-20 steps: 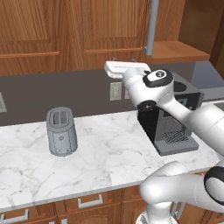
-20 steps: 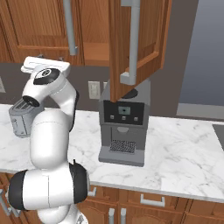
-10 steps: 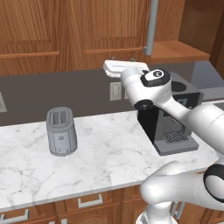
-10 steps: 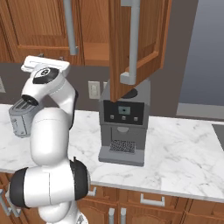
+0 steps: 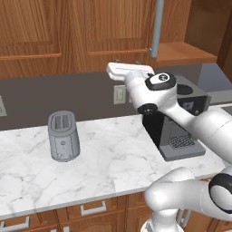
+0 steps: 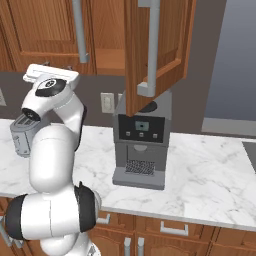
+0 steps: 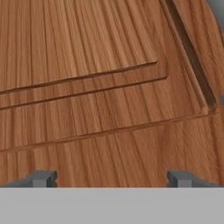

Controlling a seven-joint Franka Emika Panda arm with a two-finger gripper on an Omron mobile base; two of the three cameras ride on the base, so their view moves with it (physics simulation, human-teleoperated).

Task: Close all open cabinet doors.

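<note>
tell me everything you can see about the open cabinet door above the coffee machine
The open cabinet door is reddish-brown wood with a recessed panel frame and a long vertical grey bar handle on its front. It is swung well out from the cabinet and hangs over the coffee machine, its lower corner in front of the machine's top. In the left base view it appears at most as dark wood at the upper right. Nothing touches it.

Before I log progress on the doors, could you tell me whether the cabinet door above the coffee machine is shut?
No, the cabinet door swings out over the coffee machine, baring the shelf behind it.
</note>
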